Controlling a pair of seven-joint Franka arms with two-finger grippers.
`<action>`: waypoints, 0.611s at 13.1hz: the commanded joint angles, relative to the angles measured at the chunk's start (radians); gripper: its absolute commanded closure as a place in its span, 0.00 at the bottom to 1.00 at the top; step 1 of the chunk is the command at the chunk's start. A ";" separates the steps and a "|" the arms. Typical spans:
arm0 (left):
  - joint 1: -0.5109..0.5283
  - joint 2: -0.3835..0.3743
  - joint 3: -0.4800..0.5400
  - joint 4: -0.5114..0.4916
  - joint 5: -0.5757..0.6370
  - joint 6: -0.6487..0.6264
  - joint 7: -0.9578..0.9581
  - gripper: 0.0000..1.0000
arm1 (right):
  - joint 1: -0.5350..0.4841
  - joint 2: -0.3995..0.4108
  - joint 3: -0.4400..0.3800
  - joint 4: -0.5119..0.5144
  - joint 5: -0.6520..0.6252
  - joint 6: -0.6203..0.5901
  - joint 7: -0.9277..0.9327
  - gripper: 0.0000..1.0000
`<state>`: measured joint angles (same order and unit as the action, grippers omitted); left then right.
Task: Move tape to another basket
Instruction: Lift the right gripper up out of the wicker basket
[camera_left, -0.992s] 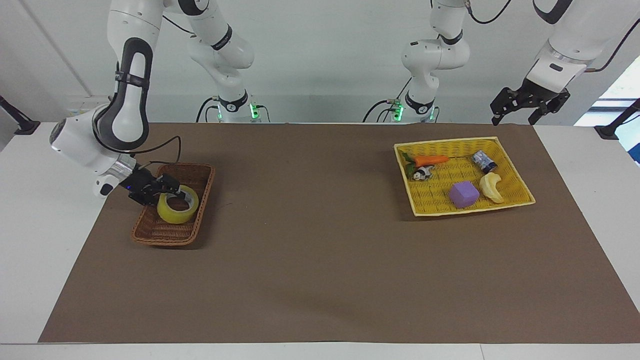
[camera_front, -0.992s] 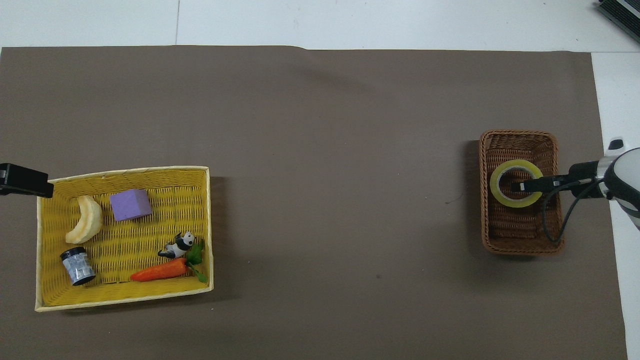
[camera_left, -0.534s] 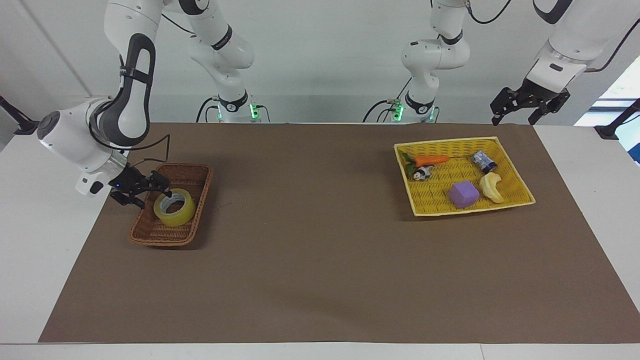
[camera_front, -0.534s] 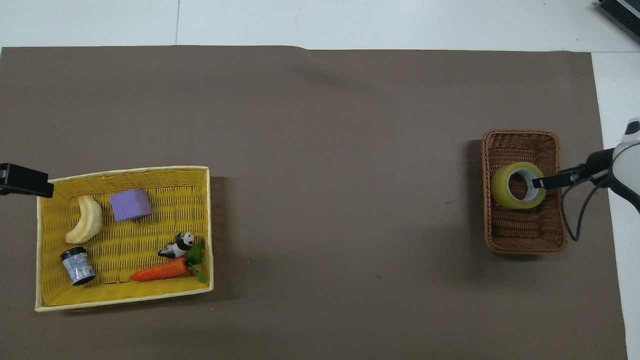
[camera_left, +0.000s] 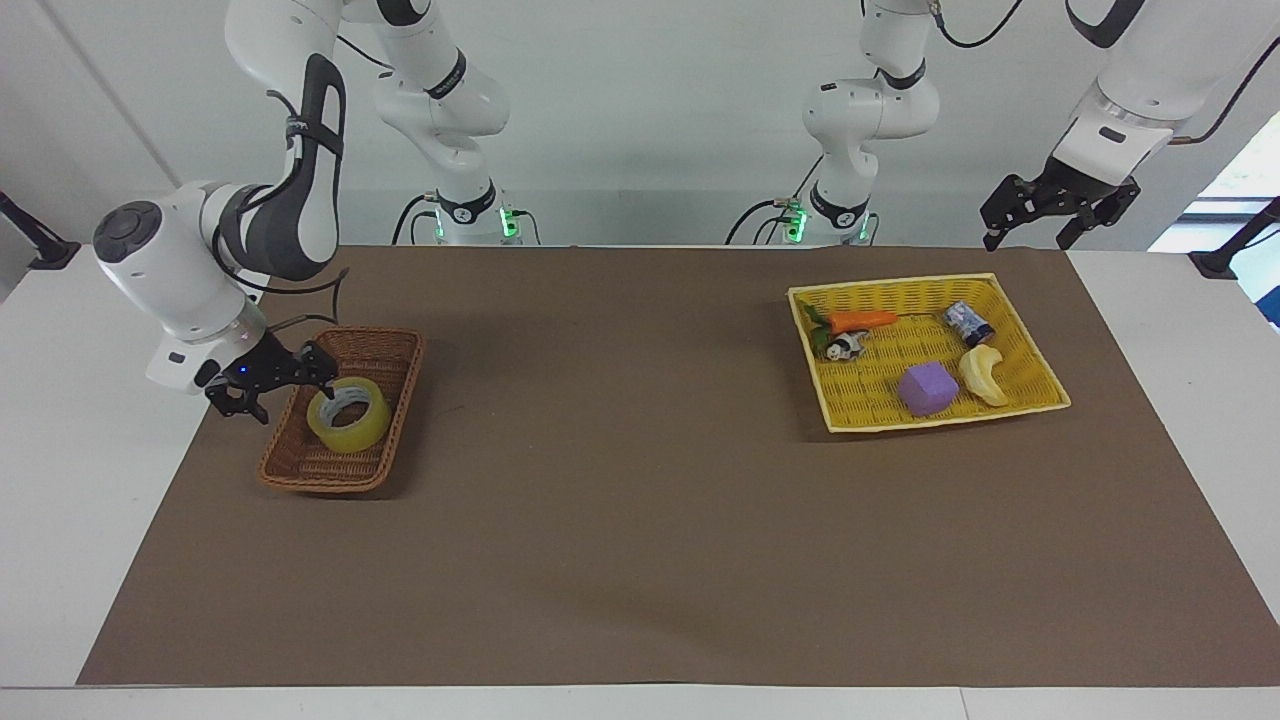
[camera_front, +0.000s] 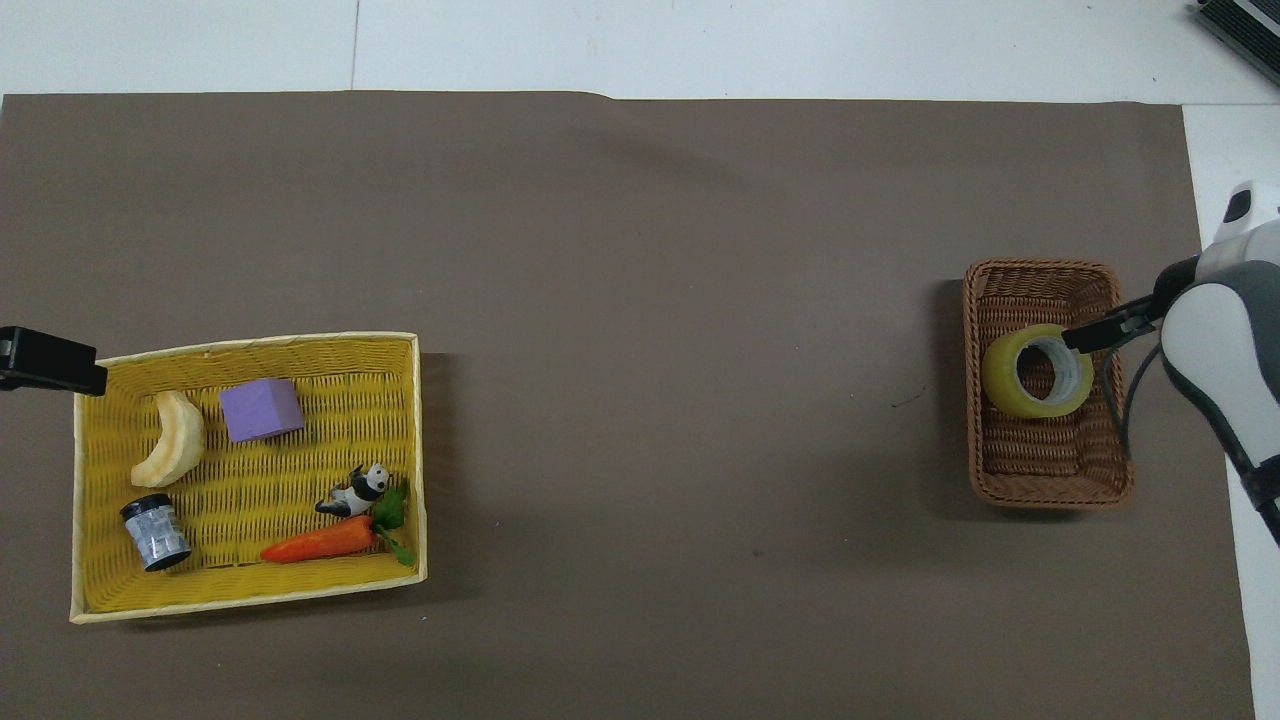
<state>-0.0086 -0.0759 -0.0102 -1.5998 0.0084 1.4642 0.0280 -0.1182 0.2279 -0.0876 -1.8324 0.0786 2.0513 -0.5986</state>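
The tape (camera_left: 349, 415) (camera_front: 1036, 371), a yellow roll with a pale core, rests tilted inside the brown wicker basket (camera_left: 330, 478) (camera_front: 1045, 490) at the right arm's end of the table. My right gripper (camera_left: 285, 395) (camera_front: 1100, 332) hangs open over the basket's outer rim. One fingertip is right at the roll's upper edge, and nothing is between the fingers. Whether that tip touches the roll I cannot tell. My left gripper (camera_left: 1055, 215) (camera_front: 50, 360) waits open in the air by the yellow tray's corner, holding nothing.
A shallow yellow woven tray (camera_left: 1040, 400) (camera_front: 90, 600) lies at the left arm's end. It holds a carrot (camera_left: 862, 321), a panda figure (camera_left: 846, 346), a purple block (camera_left: 927, 388), a pale banana toy (camera_left: 983, 374) and a small jar (camera_left: 968, 323). A brown mat (camera_left: 620, 480) covers the table.
My right gripper has drawn back out of the tape's core toward the table's edge. The roll has tipped from flat to leaning. The left arm has not moved.
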 joint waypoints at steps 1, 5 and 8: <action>0.012 0.013 -0.008 0.027 0.010 -0.022 -0.003 0.00 | 0.046 -0.033 0.003 -0.018 -0.039 -0.038 0.173 0.00; 0.012 0.013 -0.008 0.027 0.010 -0.022 -0.003 0.00 | 0.165 -0.067 0.003 -0.039 -0.077 -0.089 0.481 0.00; 0.012 0.013 -0.008 0.027 0.010 -0.022 -0.003 0.00 | 0.199 -0.120 0.003 -0.022 -0.079 -0.147 0.583 0.00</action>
<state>-0.0086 -0.0759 -0.0102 -1.5998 0.0084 1.4642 0.0280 0.0820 0.1760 -0.0844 -1.8379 0.0202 1.9404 -0.0660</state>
